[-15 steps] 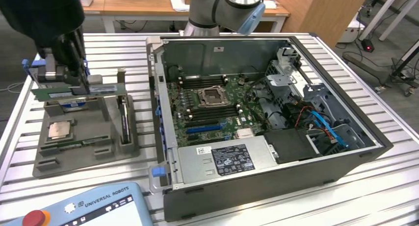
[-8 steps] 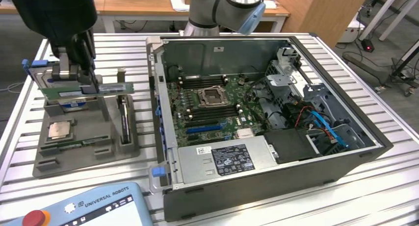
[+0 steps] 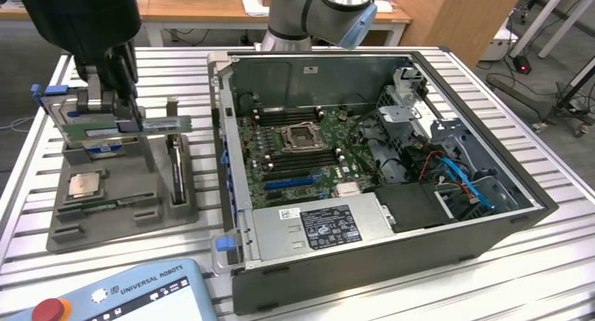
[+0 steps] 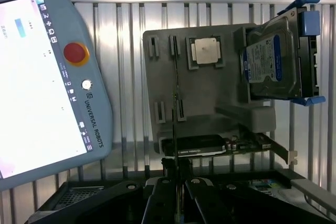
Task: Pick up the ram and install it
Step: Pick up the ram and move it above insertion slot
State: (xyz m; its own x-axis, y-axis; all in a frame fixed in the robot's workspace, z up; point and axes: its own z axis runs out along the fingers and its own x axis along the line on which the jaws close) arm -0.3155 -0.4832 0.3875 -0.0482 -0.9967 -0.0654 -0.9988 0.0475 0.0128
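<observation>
Since the tool (image 3: pixel 111 124) is clamped narrow on the ram (image 3: pixel 169 123), we see the stick held on edge above the grey holder (image 3: pixel 65 230), long axis level, with the open computer case (image 3: pixel 372 265) toward the exterior view's right.

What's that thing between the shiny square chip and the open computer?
In the exterior view, a dark expansion card stands on edge in the grey tray, between the chip and the computer.
</observation>
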